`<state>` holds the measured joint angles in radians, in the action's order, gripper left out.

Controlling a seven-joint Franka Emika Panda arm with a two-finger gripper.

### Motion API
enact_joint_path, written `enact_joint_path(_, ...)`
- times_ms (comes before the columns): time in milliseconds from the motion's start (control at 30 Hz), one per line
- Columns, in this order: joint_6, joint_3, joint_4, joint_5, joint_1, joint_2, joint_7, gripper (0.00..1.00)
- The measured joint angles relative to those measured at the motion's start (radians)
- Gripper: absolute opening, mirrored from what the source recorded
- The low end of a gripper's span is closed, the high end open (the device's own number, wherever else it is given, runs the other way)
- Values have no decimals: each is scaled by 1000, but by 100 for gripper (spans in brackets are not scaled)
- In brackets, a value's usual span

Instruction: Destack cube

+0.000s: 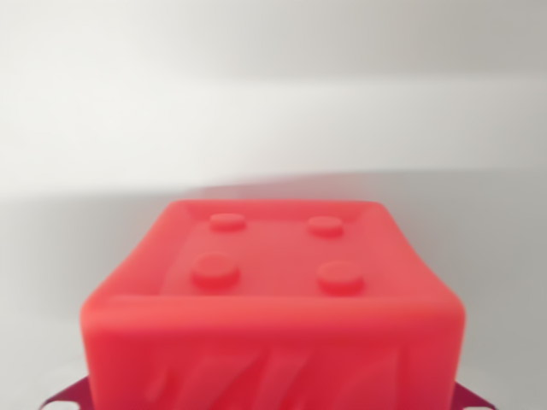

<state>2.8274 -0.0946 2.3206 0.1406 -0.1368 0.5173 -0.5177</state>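
- Red cube [272, 299] fills the lower middle of the wrist view, sitting upright with its studded top face turned up and tilted toward the camera.
- No clear long axis: the block looks about as wide as it is deep. One flat side faces the lens squarely; the far edge runs level across the frame.
- Four round studs on top in a two-by-two grid, the near pair larger in the picture than the far pair.
- Top face slightly sunken inside a raised rim; corners rounded, side edges bowing outward.
- Near side shows a moulded relief of curved, flame-like shapes.
- Darker purplish piece [68, 398] pokes out at both bottom corners of the cube, touching it from below; each is part of a gripper finger.
- Surface [77, 256] around the block is plain pale grey-white, smooth, with a soft shadow band behind the cube.
- Background [273, 68] is a blurred white, no detail readable.
- Gripper fingers show only partly; cannot tell whether they are clenched, released or holding the cube.
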Motion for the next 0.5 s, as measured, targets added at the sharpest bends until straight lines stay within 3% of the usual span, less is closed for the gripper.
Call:
enact_joint_path(167,7,5,-3,0,-5,9,0,0)
enact_joint_path(200,7,6,-3,0,-6,9,0,100)
enact_joint_path(500,8,6,-3,0,-6,10,0,100)
